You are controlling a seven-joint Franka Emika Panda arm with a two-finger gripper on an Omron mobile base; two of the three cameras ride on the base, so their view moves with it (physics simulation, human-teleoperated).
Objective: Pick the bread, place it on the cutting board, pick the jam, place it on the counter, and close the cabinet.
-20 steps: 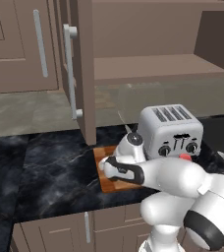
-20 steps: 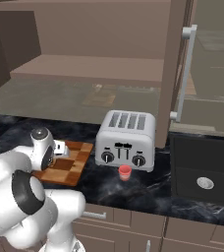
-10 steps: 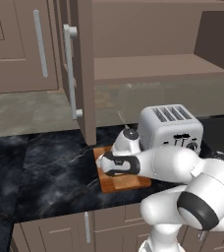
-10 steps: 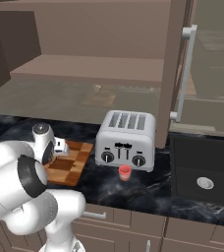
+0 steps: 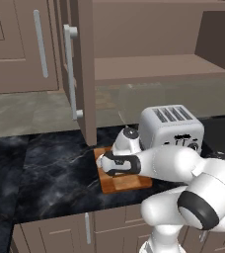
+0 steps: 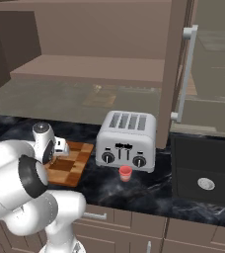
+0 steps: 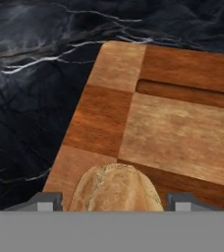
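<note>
Bread (image 7: 115,188) sits on the near corner of the cutting board (image 7: 182,128), directly between the fingertips of the hand (image 7: 115,199), which stand spread clear of its sides. Straight retreat looks free; the black table (image 7: 30,98) surrounds the board.

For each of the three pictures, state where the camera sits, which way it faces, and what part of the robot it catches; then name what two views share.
Left base view: behind the arm on its left, facing forward and down at the counter; arm rises lower right.
Right base view: behind on its right, facing the same way; arm rises lower left.
Hand view: on the hand, looking along the gripper at the bread on the cutting board.
Both base views share the cutting board, toaster and open cabinet; the jam shows from the right.
</note>
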